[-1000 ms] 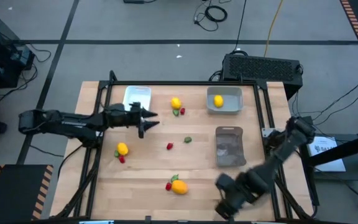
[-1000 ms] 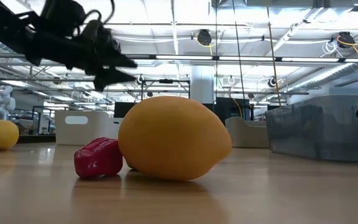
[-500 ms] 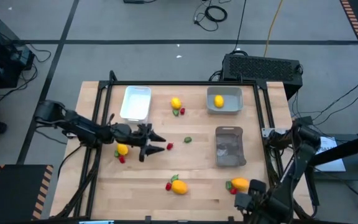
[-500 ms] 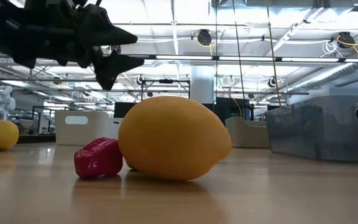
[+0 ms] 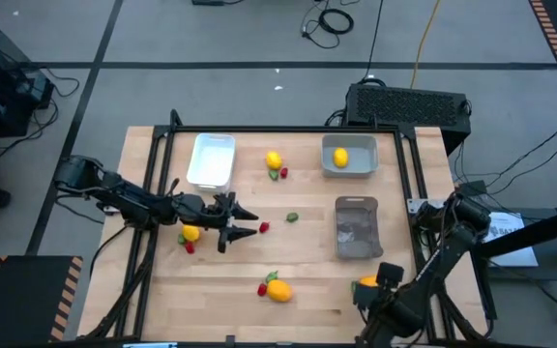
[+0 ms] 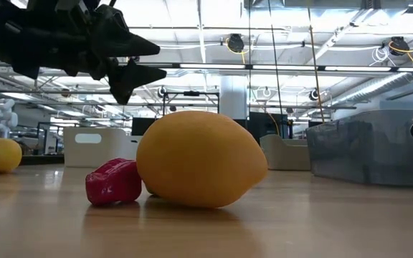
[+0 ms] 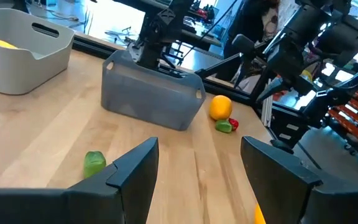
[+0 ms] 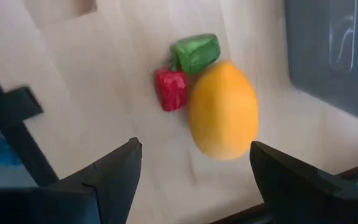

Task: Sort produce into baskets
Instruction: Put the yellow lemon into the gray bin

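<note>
1. Right tool (image 8: 191, 177): fingers spread, nothing between them. It hangs over the near right corner of the tabletop (image 5: 307, 256), just in front of the dark grey basket (image 5: 358, 228).
2. Target cluster, right wrist view: an orange fruit (image 8: 224, 111) with a red piece (image 8: 171, 89) and a green piece (image 8: 195, 53) touching it. The cluster lies ahead of the fingers, roughly centred on the gap between them. High view puts the same fruit (image 5: 367, 283) at the near right, partly hidden by the right arm.
3. Key relation: the fruit's long axis appears to run roughly along the line the fingers point, so closing across its narrow width looks workable. The red and green pieces sit on one side of it and may get swept in.
4. Left tool (image 5: 238, 220): fingers spread, empty, mid-left of the tabletop, raised above the surface in the low view. A yellow fruit (image 5: 190, 232) and a red piece (image 5: 190, 247) sit back under its wrist; a loose red piece (image 5: 264, 227) lies just ahead of the tips.
5. Nearer arm: right for the corner cluster; left for the mid-left pieces.
6. Baskets: white (image 5: 212, 159) far left, holding nothing visible; pale grey (image 5: 349, 156) far right, with one yellow fruit (image 5: 339, 157) inside.
7. Unsorted elsewhere: fruit group (image 5: 275, 164) at far centre, green piece (image 5: 292, 217) mid-tabletop, fruit with red piece (image 5: 277, 288) near centre.
</note>
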Robot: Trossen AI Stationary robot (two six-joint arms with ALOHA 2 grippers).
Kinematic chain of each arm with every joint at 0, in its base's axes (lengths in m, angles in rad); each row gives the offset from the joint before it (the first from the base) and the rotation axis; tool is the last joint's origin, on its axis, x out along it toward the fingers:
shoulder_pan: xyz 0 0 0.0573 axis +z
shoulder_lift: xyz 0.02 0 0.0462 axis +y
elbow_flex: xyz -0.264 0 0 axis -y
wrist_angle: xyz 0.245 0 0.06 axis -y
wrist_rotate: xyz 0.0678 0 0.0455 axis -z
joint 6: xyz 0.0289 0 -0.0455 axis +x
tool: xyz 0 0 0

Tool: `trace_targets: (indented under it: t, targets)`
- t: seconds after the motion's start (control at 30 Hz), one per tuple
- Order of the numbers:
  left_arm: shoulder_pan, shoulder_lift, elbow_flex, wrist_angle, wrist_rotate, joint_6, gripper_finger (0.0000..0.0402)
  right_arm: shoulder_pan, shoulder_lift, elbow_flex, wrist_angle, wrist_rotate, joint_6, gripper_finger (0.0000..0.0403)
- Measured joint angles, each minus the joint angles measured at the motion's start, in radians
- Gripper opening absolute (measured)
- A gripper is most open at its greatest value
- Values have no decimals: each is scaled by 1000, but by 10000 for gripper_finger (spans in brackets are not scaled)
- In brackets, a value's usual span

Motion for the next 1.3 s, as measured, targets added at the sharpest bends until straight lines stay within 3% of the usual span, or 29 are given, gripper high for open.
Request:
trace_targets:
  t: [0.13, 0.43, 0.63, 1.03, 1.3]
  targets:
    - [0, 0, 0, -2, 0, 2, 235, -47, 0, -35, 17, -78, -35, 287]
    - [0, 0, 0, -3, 0, 19, 235, -120, -1, -109, 63, -106, -174, 287]
    - [0, 0, 0, -3, 1, 19, 235, -129, -2, -172, 162, -195, -207, 287]
    - [0, 0, 0, -2, 1, 19, 235, -126, -2, -258, 223, -252, -175, 287]
    - [0, 0, 0, 1, 2, 20, 235, -128, -2, -260, 237, -256, -4, 287]
